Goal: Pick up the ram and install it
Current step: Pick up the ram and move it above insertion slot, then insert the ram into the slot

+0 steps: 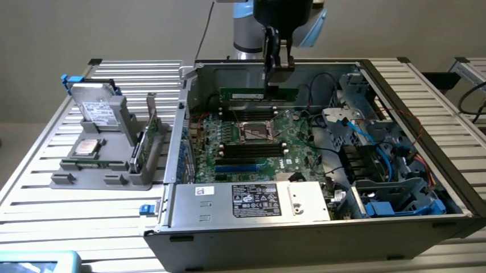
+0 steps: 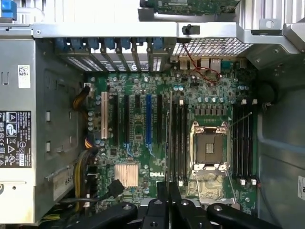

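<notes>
Power supply (image 1: 254,200) sits nearest you, at case (image 1: 304,250) front. Behind it lies motherboard (image 1: 243,156) with bare CPU socket (image 1: 256,132). Farther back, ram (image 1: 247,94) stands on edge, held level over board. Gripper (image 1: 275,84) is clamped on ram's top edge, toward exterior view's right end. On your wrist view, ram (image 2: 170,133) runs edge-on from gripper (image 2: 169,190), beside socket's slots.

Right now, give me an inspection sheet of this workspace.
Surface: slatted metal table, carrying an open computer case.
Job's things: ram held above the motherboard.
Clutter: grey holder with hard drive and green card.
Gripper: gripper shut on the ram.
Cables: blue and black cables inside the case.
Surroundings: plain wall; second table at the exterior view's right.
</notes>
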Available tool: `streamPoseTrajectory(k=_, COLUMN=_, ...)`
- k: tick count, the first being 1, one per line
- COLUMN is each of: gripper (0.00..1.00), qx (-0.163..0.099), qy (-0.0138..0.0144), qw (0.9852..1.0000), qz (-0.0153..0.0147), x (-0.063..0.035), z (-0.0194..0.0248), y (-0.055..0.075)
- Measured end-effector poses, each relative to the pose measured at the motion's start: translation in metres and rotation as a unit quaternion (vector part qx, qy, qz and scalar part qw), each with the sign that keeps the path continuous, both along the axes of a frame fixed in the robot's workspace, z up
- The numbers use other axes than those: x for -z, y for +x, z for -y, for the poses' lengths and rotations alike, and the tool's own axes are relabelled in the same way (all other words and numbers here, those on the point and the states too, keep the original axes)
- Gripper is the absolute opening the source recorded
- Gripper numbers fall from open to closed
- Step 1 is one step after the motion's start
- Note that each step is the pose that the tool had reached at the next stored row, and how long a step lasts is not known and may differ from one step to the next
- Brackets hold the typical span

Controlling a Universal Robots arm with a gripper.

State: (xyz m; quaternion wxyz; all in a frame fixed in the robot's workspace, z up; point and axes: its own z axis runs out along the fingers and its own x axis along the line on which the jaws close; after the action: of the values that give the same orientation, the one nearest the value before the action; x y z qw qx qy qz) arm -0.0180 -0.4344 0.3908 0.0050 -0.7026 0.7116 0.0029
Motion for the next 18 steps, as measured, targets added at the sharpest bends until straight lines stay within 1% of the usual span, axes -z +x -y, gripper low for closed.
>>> streamPoseTrajectory(k=7, gripper=0.13, qx=-0.010, qy=0.0000, qw=0.9999, qz=0.0000, x=0.0051, z=-0.0103, y=0.002)
streamPoseTrajectory(k=9, gripper=0.13, qx=-0.012, qy=0.0000, qw=0.9999, qz=0.0000, x=0.0060, z=-0.0140, y=0.002)
streamPoseTrajectory(k=12, gripper=0.13, qx=-0.013, qy=0.0000, qw=0.9999, qz=0.0000, x=0.0073, z=-0.0208, y=0.004)
streamPoseTrajectory(k=14, gripper=0.13, qx=-0.013, qy=0.0000, qw=0.9999, qz=0.0000, x=0.0087, z=-0.0244, y=0.006)
streamPoseTrajectory(k=15, gripper=0.13, qx=-0.013, qy=0.0000, qw=0.9999, qz=0.0000, x=0.0094, z=-0.0258, y=0.007)
streamPoseTrajectory(k=18, gripper=0.13, qx=-0.013, qy=0.0000, qw=0.9999, qz=0.0000, x=0.0117, z=-0.0280, y=0.008)
